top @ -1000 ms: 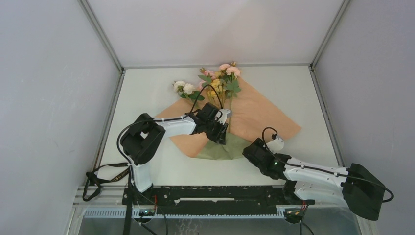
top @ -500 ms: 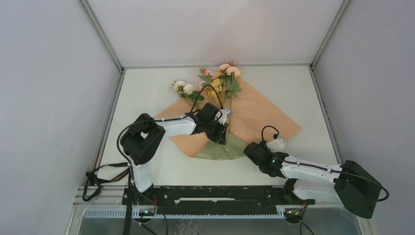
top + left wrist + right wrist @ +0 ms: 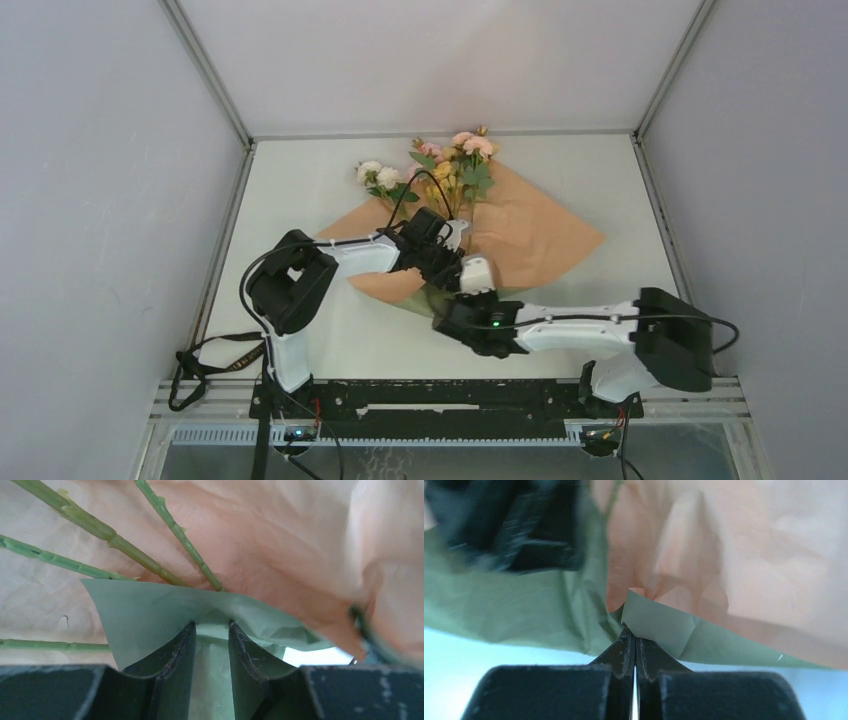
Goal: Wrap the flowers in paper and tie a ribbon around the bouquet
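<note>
Right gripper (image 3: 634,635) pinches a green corner of the paper (image 3: 749,555), fingers pressed together; left gripper (image 3: 211,626) straddles its green fold below the flowers (image 3: 450,165)

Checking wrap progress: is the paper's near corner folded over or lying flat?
Folded over: the paper shows its olive face turned up over the tan side at the near corner, where the right gripper pinches it.

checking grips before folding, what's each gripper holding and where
Right gripper: shut on the paper, at an upturned fold on its near green edge. Left gripper: straddles its green flap; grip cannot be told.
</note>
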Tool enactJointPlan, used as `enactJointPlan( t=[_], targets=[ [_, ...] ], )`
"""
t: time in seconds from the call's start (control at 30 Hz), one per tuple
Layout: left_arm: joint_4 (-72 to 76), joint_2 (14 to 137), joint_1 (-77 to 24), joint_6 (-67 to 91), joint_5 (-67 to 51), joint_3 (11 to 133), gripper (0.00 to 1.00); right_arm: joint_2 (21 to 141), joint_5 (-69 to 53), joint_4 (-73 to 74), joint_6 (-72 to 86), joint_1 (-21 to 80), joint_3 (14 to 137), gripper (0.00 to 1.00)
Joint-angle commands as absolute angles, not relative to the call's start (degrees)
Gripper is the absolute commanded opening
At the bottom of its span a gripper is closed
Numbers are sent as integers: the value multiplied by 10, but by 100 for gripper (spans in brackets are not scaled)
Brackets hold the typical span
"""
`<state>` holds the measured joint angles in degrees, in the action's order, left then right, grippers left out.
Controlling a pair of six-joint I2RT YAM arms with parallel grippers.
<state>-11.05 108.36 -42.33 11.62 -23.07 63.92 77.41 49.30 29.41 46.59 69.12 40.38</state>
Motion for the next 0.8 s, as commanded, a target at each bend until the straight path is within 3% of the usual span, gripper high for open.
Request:
enactJointPlan(
  t=[0.0, 0.23, 0.37, 0.6, 0.77],
  targets=[
    [-124, 1110, -413, 107, -208, 657, 37, 883, 557, 326, 260, 757, 502, 0],
    [-123, 1114, -404, 109, -217, 657, 37, 1083, 668, 444, 168, 823, 671, 0],
    [-123, 1104, -394, 106, -242, 656, 38, 1083, 560, 351, 55, 843, 651, 0],
    [-149, 1035, -344, 75, -280, 669, 57, 1086, 399, 294, -44, 824, 638, 0],
    [-188, 965, -266, 70, -315, 693, 64, 1095, 353, 295, -57, 810, 639, 0]
  ],
)
